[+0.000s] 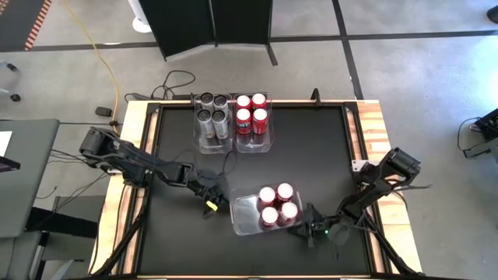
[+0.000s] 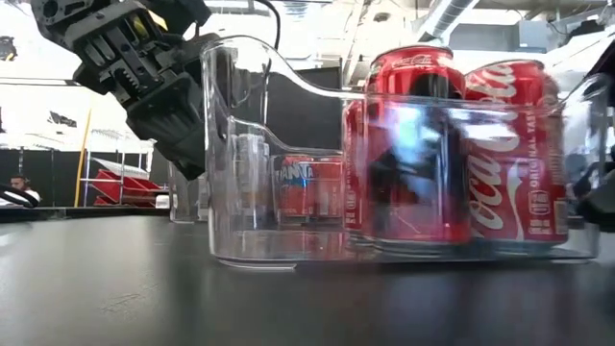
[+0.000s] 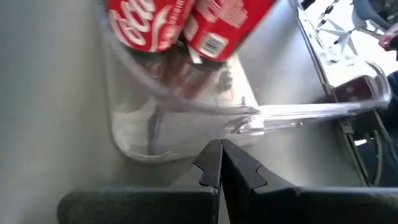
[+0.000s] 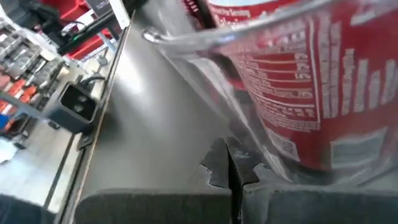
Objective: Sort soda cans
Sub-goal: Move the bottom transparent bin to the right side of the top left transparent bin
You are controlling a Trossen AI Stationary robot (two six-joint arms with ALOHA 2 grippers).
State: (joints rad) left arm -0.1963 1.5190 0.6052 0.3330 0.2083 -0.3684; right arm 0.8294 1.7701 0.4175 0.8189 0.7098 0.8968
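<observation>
A clear plastic bin (image 1: 243,222) stands near the table's near edge. Several red cans (image 1: 276,204) stand upright in its right half. They also show in the low view as red cans (image 2: 413,144). My left gripper (image 1: 220,201) is shut and points at the bin's left end. Its tips (image 3: 221,144) sit right at the bin's end wall (image 3: 143,137). My right gripper (image 1: 305,225) is shut at the bin's near right corner. At the far side, silver cans (image 1: 212,113) and red cans (image 1: 251,113) stand in two more clear bins. My left gripper has its shut fingertips at the near bin's left end wall (image 3: 205,134), coming slanted downward from the table's left; I cannot tell whether they touch it. My right gripper lies with its shut fingertips (image 4: 249,168) against the lower wall of the bin's near right corner (image 4: 267,158), coming low from the right. The bin rests flat on the table.
The two far bins sit side by side at the table's far middle. Bare black tabletop (image 1: 311,148) lies between them and the near bin. A raised wooden rim (image 1: 372,124) borders the table. Cables (image 1: 175,82) trail at the far left corner.
</observation>
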